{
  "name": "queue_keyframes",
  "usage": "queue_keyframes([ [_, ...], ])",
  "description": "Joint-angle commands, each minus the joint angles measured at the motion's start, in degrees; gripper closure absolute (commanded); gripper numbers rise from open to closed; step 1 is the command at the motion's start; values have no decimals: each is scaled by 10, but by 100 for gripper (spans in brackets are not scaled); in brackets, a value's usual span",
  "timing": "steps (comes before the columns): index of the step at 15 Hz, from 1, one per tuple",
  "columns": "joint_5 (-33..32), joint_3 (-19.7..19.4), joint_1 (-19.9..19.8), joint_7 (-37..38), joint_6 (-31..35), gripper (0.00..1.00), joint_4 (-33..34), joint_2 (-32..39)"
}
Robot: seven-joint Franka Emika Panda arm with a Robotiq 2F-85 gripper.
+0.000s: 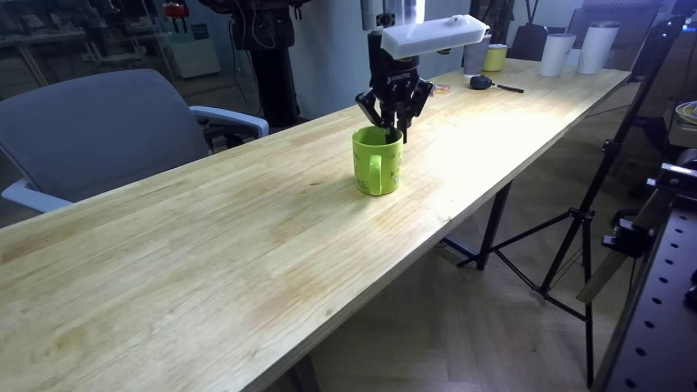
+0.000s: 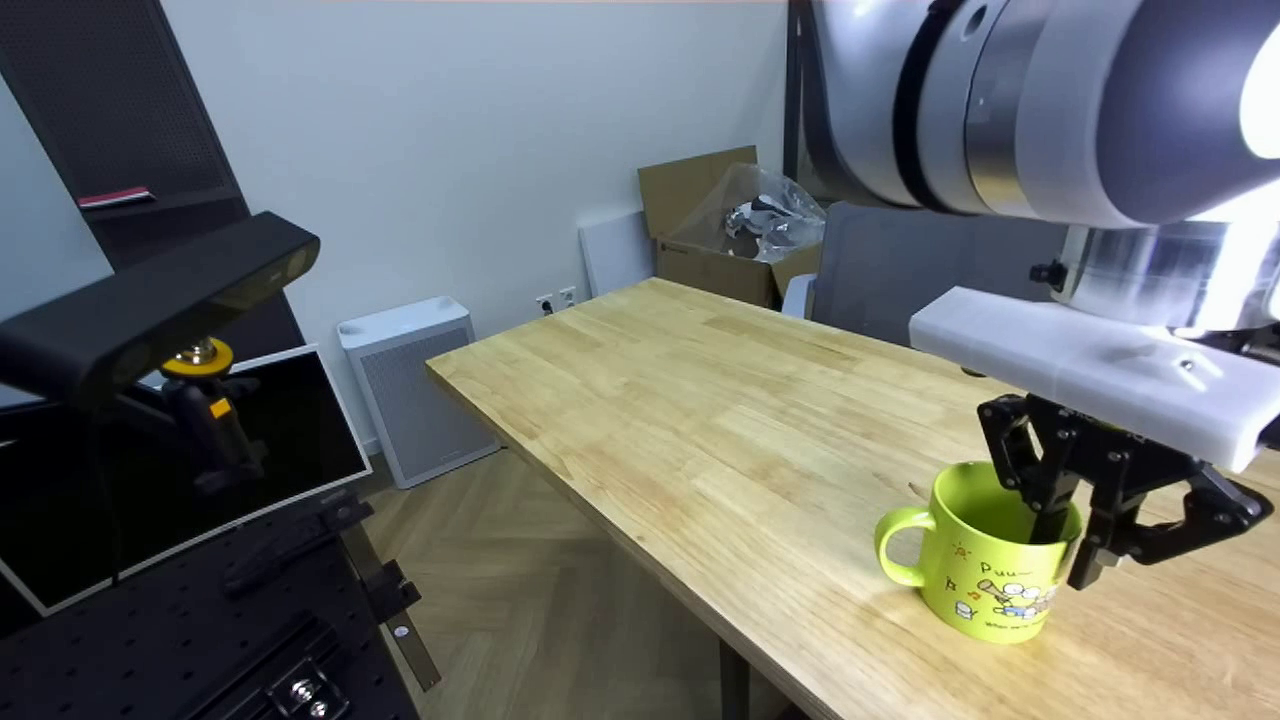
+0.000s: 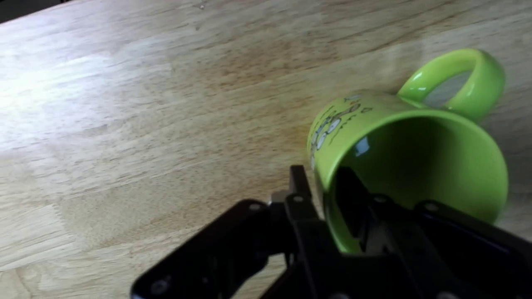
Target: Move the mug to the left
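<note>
Releasing a lime-green, glossy, cylindrical mug (image 2: pixel 985 562) at its wall

The mug is mouth up at the pale wooden counter (image 1: pixel 218 256), with the black metal two-jawed end effector (image 3: pixel 323 182) over its rim; whether its base touches the wood, I cannot tell. The jaws stand narrow around the wall, one inside the mouth and one outside, and are opening to release it. That makes sense as a choice: the body looks broad to span, while the wall is thin, and the green loop handle (image 1: pixel 375 173) lies outside the jaws. The handle points slantwise toward the counter's long edge opposite the grey-backed office chair (image 1: pixel 103 130), and to the upper right in the wrist view. The mug's long axis runs close to vertical, which should suit a release.
</note>
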Motion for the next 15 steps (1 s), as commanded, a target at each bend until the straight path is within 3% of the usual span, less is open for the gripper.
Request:
queue_keyframes([
  [1, -17, -15, 11, 35, 9, 44, 0, -2],
  [7, -36, -33, 24, 57, -9, 4, 6, -30],
  [9, -35, -32, 26, 59, -20, 0, 7, -50],
  [15, -36, -26, 26, 67, -89, 0, 9, -123],
])
